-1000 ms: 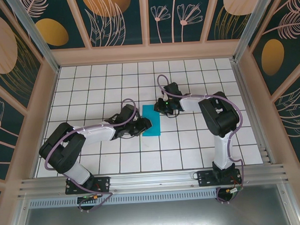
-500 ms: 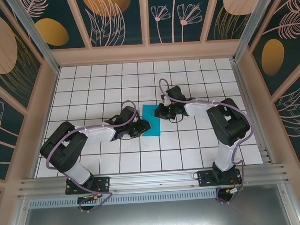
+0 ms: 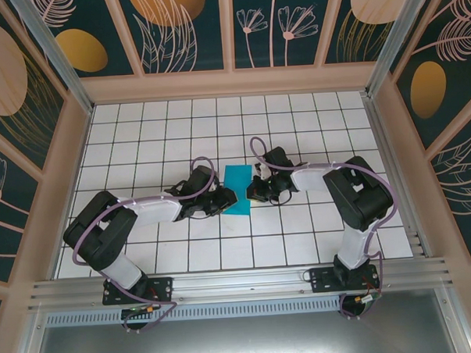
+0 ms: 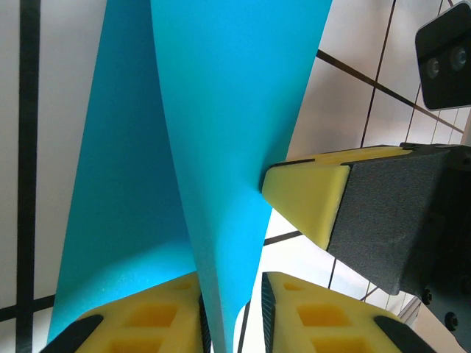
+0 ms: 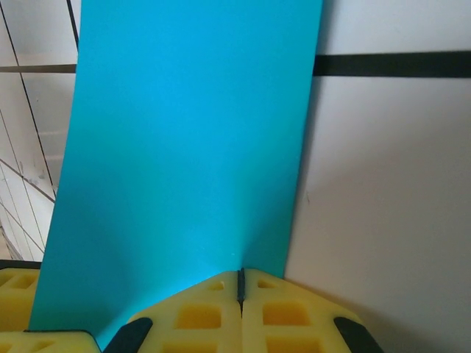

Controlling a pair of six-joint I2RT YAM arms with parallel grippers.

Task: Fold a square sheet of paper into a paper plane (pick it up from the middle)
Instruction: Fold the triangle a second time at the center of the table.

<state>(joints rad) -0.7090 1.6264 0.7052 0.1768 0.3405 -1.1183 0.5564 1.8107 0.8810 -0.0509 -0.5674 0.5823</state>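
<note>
The square sheet of paper (image 3: 238, 189) is bright cyan-blue and lies folded into a narrow strip on the white grid floor between my two arms. In the left wrist view one layer of the paper (image 4: 228, 132) stands up off the floor and runs down between my left gripper's (image 4: 232, 323) fingers, lying against the left pad with a small gap to the right one; the left gripper (image 3: 223, 199) is narrowly open. My right gripper (image 3: 255, 193) is shut, its tips (image 5: 240, 283) closed together at the paper's (image 5: 191, 147) edge. Its yellow fingertip (image 4: 305, 198) touches the raised flap.
The floor (image 3: 300, 228) is white tiles with dark grid lines, walled on three sides by patterned panels (image 3: 229, 28). An aluminium rail (image 3: 240, 282) runs along the near edge. Open tiles lie behind and in front of the paper.
My right gripper has slid toward the near end of the paper's right edge and closed fully. My left gripper's jaws have narrowed around the raised flap; the left arm has barely moved.
</note>
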